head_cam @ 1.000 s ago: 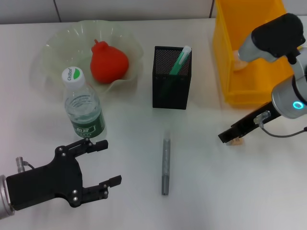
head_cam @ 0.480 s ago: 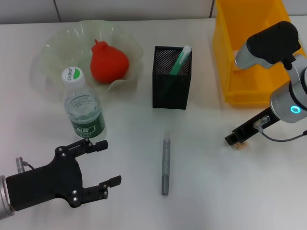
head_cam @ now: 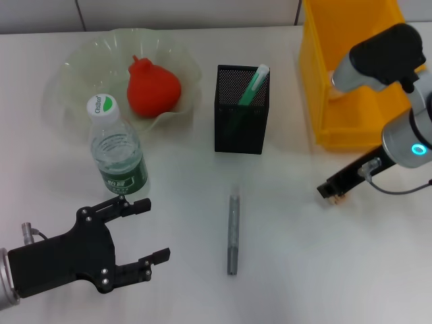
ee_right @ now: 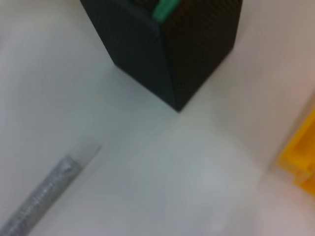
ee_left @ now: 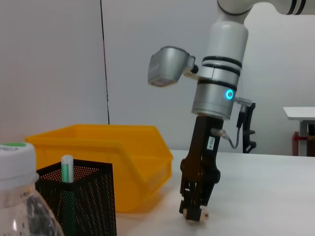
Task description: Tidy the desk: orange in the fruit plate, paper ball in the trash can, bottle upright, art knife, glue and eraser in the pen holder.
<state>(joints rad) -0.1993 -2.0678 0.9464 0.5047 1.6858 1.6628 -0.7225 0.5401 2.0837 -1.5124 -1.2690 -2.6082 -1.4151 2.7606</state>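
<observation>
Eraser (head_cam: 335, 198), a tan bit on the counter (head_cam: 304, 270) below the trash can (head_cam: 351, 81), sits pinched at the tips of the right pincer (ee_left: 194, 212), which looks clamped on it, probably to lift it off the counter. Bottle (head_cam: 118, 154) stands upright, orange (head_cam: 153, 88) lies in the fruit plate (head_cam: 74, 74). Left pincer (head_cam: 145, 229) hovers spread wide, idle, near the bottle.

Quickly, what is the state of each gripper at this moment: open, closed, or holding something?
Left gripper: open, empty, low over the desk in front of the bottle.
Right gripper: closed on the eraser, down at the desk before the trash can.
</observation>
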